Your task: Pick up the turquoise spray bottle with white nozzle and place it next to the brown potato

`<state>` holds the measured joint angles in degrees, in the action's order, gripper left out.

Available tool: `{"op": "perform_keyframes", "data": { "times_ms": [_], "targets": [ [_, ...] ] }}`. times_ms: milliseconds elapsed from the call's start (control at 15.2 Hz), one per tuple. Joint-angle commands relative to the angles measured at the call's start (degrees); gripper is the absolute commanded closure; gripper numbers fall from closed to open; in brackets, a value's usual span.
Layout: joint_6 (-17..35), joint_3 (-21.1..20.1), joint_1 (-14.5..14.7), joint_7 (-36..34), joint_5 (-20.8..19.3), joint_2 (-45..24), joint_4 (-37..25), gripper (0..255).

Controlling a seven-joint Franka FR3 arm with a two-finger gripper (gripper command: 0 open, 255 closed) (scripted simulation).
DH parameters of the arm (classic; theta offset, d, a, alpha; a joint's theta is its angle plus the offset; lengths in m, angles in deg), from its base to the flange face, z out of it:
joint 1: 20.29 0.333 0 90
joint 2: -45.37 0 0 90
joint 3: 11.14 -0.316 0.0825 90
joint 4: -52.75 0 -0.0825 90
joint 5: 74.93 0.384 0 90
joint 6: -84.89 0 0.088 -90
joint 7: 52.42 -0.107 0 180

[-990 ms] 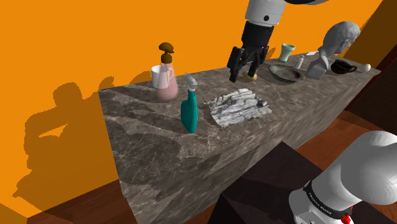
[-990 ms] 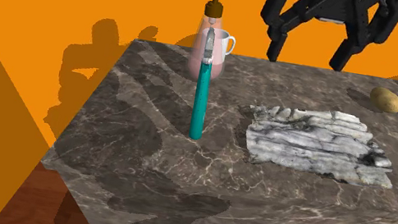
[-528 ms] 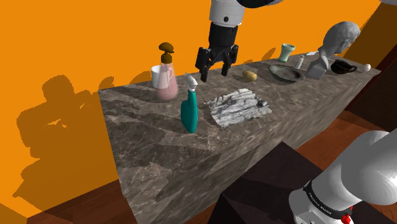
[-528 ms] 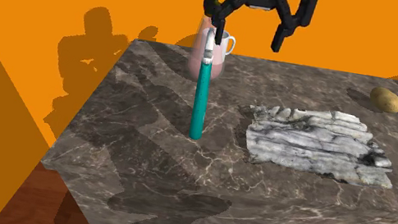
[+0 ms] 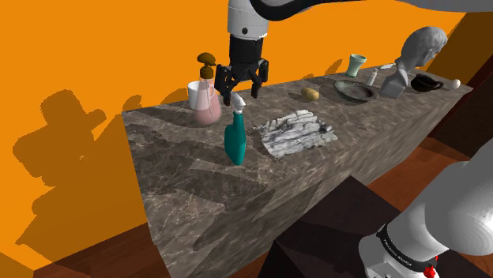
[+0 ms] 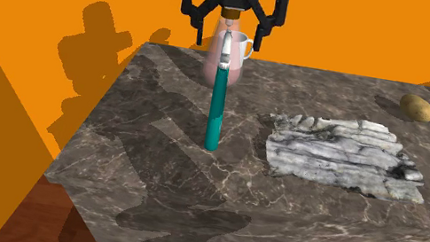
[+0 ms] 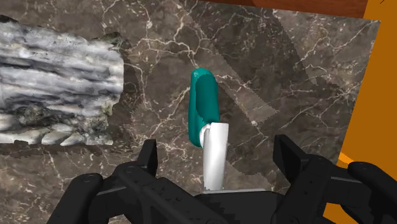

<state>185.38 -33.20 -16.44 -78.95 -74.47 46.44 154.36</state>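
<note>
I brought the spread jaws across to sit above the spray bottle (image 5: 235,138); descent and grasp remained. In the shoulder view, the potato (image 5: 310,94) lay at its 2 o'clock.

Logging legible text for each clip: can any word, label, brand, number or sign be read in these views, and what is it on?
Nothing can be read with certainty.
Dark band on the arm's joint, at the shoulder view's lower right: small pale lettering, too small to read.
Spray bottle, pump bottle, mug: no label or marking visible.
</note>
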Motion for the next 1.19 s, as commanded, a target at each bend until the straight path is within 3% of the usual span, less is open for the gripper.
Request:
{"op": "perform_keyframes", "data": {
  "times_ms": [0, 726, 792, 1122],
  "targets": [
    [1.6, 0.0, 0.0, 0.0, -0.1, -0.1, 1.4, 0],
    [3.5, 0.0, 0.0, -0.1, -0.1, -0.2, 3.4, 0],
    [3.5, 0.0, 0.0, -0.1, -0.1, -0.2, 3.4, 255],
    [3.5, 0.0, 0.0, -0.1, -0.1, -0.2, 3.3, 255]
  ]
}}
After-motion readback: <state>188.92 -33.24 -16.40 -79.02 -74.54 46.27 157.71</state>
